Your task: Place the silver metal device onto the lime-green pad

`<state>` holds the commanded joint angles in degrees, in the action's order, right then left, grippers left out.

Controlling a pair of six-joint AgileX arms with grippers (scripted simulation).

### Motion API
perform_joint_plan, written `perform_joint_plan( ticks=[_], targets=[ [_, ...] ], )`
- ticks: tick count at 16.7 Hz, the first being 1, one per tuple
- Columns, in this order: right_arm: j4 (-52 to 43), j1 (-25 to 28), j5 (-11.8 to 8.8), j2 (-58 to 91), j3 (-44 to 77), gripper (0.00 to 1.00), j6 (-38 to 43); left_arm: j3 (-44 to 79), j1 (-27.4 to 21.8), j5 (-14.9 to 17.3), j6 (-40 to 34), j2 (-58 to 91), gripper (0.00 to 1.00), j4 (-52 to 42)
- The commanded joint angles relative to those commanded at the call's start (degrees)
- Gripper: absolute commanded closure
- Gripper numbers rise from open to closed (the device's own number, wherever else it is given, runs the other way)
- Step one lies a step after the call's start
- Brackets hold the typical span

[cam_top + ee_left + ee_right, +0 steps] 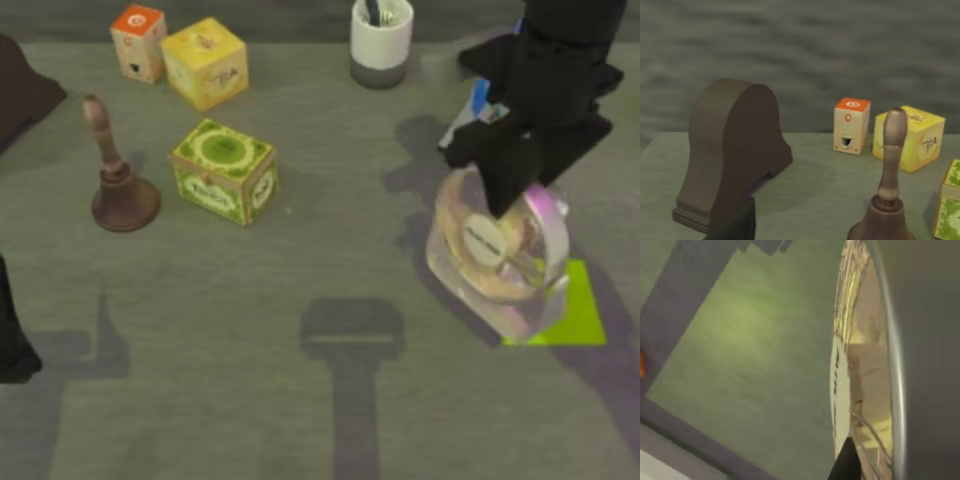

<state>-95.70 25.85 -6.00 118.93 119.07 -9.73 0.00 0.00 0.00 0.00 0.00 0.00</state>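
The silver metal device [495, 250], a shiny chrome disc with a cork-beige face, hangs tilted at the table's right side. My right gripper [508, 192] is shut on its upper rim from above. The device covers the left part of the lime-green pad [580, 318], whose right corner shows beneath it. I cannot tell whether the device touches the pad. In the right wrist view the disc's face [842, 390] fills the frame's side, with one dark finger [847, 465] against it. My left gripper [12, 345] is parked at the table's left edge, open, with one finger [735, 225] showing.
A green patterned box [225, 170], a brown bell [120, 185], a yellow tea box [205, 62] and an orange-topped box [138, 40] stand at the back left. A white-and-grey cup [381, 40] is at the back. A dark brown arched object [730, 155] sits far left.
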Motion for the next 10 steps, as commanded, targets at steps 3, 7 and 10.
perform_joint_plan(
  ticks=[3,7,10],
  targets=[
    [3.35,-2.38,0.44,-4.64,-6.11,1.0,-20.4,0.0,0.0,0.0,0.0,0.0,0.0,0.0],
    [8.27,-5.39,2.3,-9.54,-14.22,1.0,-42.7,0.0,0.0,0.0,0.0,0.0,0.0,0.0],
    [11.62,-7.22,4.07,-12.11,-19.42,1.0,-54.41,0.0,0.0,0.0,0.0,0.0,0.0,0.0]
  ],
)
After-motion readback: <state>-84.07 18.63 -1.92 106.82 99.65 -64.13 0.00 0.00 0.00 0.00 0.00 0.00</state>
